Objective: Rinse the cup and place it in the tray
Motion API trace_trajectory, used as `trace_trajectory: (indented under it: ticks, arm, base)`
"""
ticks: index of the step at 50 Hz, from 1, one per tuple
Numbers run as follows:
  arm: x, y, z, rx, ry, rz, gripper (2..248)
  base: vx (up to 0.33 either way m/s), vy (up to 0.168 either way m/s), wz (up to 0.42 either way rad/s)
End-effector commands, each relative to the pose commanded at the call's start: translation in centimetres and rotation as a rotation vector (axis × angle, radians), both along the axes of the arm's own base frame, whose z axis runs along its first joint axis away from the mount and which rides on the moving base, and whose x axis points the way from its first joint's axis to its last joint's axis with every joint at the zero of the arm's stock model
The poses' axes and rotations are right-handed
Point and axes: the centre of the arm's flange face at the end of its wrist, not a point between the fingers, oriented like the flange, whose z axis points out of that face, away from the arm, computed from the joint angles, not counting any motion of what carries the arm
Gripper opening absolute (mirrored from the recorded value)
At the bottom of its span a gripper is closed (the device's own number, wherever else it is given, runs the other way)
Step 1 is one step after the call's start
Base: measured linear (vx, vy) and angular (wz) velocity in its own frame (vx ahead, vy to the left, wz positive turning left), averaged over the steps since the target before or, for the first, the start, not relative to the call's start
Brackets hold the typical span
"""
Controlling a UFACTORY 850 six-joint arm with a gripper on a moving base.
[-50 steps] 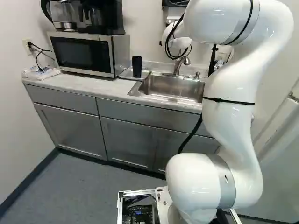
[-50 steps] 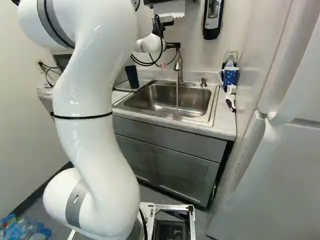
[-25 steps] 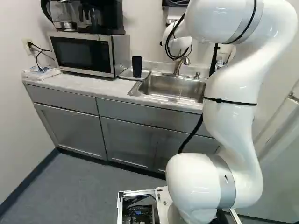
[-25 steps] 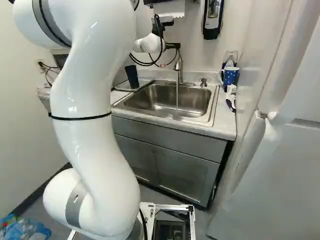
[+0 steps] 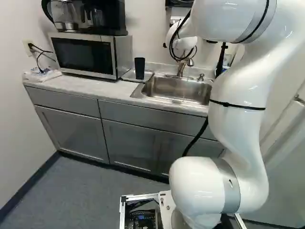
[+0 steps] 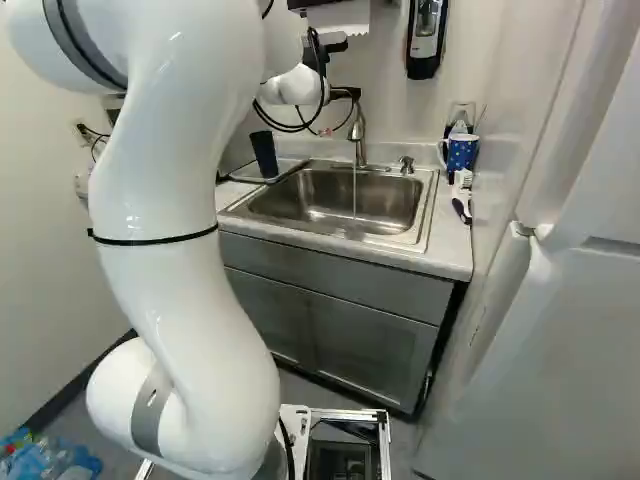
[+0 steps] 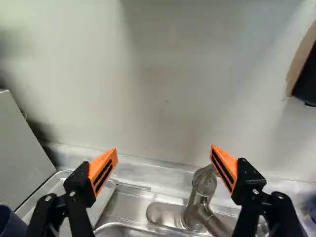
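In the right base view my gripper [image 6: 343, 93] hangs by the top of the faucet [image 6: 359, 130], partly hidden by the wrist and cables. A thin stream of water falls from the spout into the sink [image 6: 428, 205]. In the wrist view the gripper [image 7: 164, 160] stands wide open, nothing between its fingers; the faucet handle [image 7: 204, 181] is beside one orange pad. The dark blue cup [image 5: 139, 68] stands upright on the metal tray [image 5: 127, 76], left of the sink. The wrist view catches only part of the cup [image 7: 11, 223], beyond the other finger.
A microwave [image 5: 86, 55] with a coffee maker [image 5: 102, 16] on top stands left of the tray. Right of the sink are a spotted blue mug [image 6: 461, 152] and a brush [image 6: 461, 198]. The wall rises close ahead; a white fridge [image 6: 560, 330] borders the right side.
The arm's upper links have shifted rightward in the left base view and leftward in the right one. The gripper has moved only slightly. Base, cup and tray have stayed put.
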Motion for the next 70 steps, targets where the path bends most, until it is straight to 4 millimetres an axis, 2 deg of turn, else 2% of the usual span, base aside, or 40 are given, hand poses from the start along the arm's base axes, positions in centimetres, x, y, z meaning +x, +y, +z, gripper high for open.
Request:
trace_trajectory:
  ticks: [21, 51, 70]
  arm:
    - [-1.4, 0.1, -0.4, 0.009, 0.059, -0.001, 247]
    - [-2.8, 0.0, 0.0, 0.005, 0.035, -0.006, 247]
    - [-5.5, -1.2, 0.2, 0.007, 0.043, -0.032, 247]
  base:
    - [0.0, 0.0, 0.0]
    - [0.0, 0.0, 0.0]
    - [0.0, 0.0, 0.0]
